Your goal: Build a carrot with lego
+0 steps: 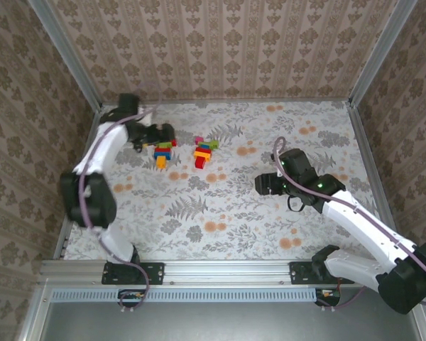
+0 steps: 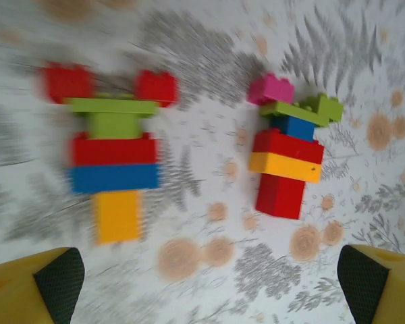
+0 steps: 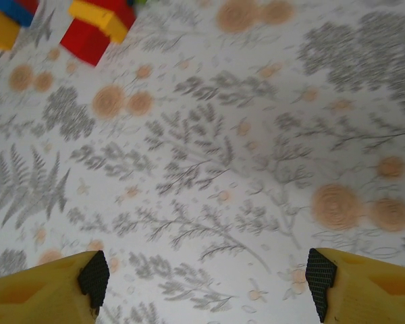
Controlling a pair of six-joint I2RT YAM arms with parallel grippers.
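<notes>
Left tool (image 2: pixel 208 283) hangs wide open, empty, just beside the two lego stacks (image 2: pixel 113 162) lying flat on the counter (image 2: pixel 209 67); long axes point toward it. Right tool (image 3: pixel 207 280), open and empty, lies well apart.

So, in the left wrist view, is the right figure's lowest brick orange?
No, the right lego figure ends in a red brick; the orange brick is above it.
</notes>
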